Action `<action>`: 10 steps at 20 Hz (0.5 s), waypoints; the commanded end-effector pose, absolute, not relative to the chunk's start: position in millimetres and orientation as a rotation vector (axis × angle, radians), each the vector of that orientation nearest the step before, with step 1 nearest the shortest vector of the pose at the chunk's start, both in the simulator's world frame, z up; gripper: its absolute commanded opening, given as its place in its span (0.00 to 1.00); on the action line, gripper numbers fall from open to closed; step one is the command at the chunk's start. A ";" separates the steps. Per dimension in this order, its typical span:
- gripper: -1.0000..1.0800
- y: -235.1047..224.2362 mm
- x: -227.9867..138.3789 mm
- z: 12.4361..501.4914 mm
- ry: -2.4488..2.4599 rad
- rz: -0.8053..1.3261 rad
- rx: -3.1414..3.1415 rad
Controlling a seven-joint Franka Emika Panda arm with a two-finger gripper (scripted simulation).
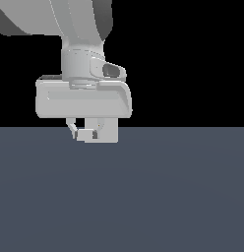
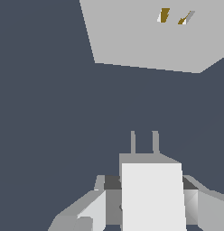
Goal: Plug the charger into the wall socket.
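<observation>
Two thin grey prongs (image 2: 143, 142) stick out of the charger (image 2: 152, 196) in your wrist view, and they point toward the wall socket (image 2: 150, 40), which sits well apart from them across a stretch of bare dark blue-grey bench (image 2: 46, 113). You have the pincer (image 2: 147, 198) closed onto the charger: a finger (image 2: 93, 210) presses in on one side of the white block and the other finger shows at its opposite side, so the block is clamped between them.

On the socket plate you can see two small dark-yellow slots (image 2: 164, 15), side by side near the plate's middle. You get no writing, logo or label on the plate, the charger or the arm; every surface is plain.

From the exterior view, your pincer (image 1: 87, 132) hangs below the broad grey hand body (image 1: 83, 100), with the charger (image 1: 88, 134) pinched at the fingertips. A larger white patch (image 1: 108, 130) sits right behind it left of the exterior view's centre; whether that is the socket you cannot tell from this angle. The charger is held up above the bench (image 1: 143, 197), not resting on it.
</observation>
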State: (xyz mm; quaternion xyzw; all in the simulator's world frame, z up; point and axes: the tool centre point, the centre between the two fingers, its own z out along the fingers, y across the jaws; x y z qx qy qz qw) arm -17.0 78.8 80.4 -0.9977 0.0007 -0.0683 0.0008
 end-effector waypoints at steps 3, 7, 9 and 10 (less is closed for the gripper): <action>0.00 76.3 -0.1 93.1 0.112 -0.213 -3.137; 0.00 74.3 8.7 99.4 0.167 -0.212 -3.137; 0.00 73.7 10.9 100.9 0.181 -0.212 -3.137; 0.00 73.5 11.4 101.2 0.184 -0.212 -3.137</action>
